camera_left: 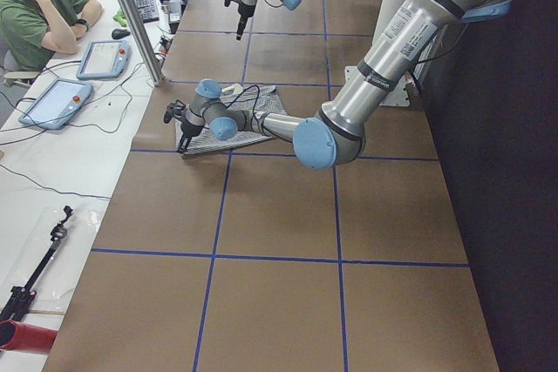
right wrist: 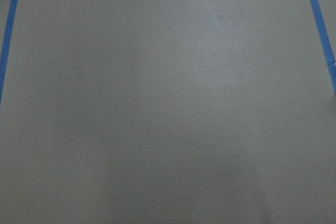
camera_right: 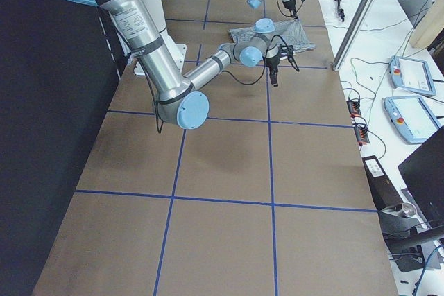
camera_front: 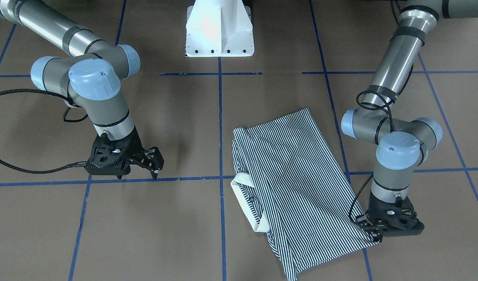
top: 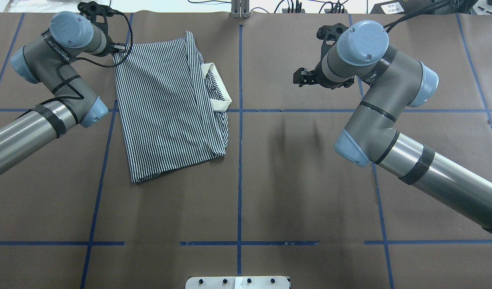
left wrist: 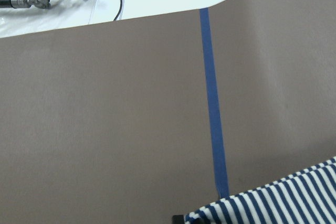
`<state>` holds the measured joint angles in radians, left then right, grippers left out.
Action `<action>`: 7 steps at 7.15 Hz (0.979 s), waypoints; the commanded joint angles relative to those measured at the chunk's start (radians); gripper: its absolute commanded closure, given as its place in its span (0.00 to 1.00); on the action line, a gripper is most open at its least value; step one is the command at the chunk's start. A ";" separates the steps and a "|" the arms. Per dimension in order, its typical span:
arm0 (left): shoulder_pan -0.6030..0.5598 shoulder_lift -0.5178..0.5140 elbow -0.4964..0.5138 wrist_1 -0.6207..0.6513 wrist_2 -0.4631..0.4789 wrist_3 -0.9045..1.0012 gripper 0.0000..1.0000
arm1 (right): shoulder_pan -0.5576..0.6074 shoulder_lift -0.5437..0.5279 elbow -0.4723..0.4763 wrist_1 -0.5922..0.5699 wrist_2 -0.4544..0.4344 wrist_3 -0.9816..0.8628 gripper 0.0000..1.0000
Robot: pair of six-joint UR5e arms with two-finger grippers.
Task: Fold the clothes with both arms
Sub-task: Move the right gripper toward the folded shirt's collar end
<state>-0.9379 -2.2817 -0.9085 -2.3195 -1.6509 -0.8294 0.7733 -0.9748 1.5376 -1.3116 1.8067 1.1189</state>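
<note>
The clothes are one navy-and-white striped polo shirt (camera_front: 297, 183) that lies folded on the brown table, cream collar (camera_front: 246, 203) toward the table's middle. In the overhead view the shirt (top: 165, 108) is left of centre. My left gripper (camera_front: 373, 233) is down at the shirt's far outer corner and looks shut on that corner; the left wrist view shows striped cloth (left wrist: 278, 200) at its bottom edge. My right gripper (camera_front: 153, 166) hangs open over bare table, well away from the shirt, and holds nothing. From overhead the right gripper (top: 304, 76) is right of the centre tape line.
Blue tape lines (top: 240, 160) divide the brown table into squares. The white pedestal base (camera_front: 219, 31) stands at the robot's edge. Beyond the far edge a person (camera_left: 44, 15) sits at a white desk with pendant tablets (camera_left: 52, 102).
</note>
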 commanded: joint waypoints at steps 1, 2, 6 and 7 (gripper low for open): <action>-0.031 0.043 -0.044 -0.064 -0.027 0.141 0.00 | -0.038 0.024 -0.001 0.002 -0.004 0.094 0.00; -0.060 0.066 -0.070 -0.067 -0.120 0.168 0.00 | -0.078 0.072 -0.010 0.000 -0.050 0.196 0.03; -0.061 0.111 -0.150 -0.067 -0.133 0.161 0.00 | -0.227 0.361 -0.346 0.096 -0.297 0.579 0.31; -0.059 0.111 -0.150 -0.067 -0.133 0.159 0.00 | -0.250 0.398 -0.441 0.171 -0.335 0.594 0.33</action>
<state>-0.9980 -2.1715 -1.0566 -2.3868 -1.7835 -0.6676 0.5569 -0.6363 1.2213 -1.2283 1.5259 1.6651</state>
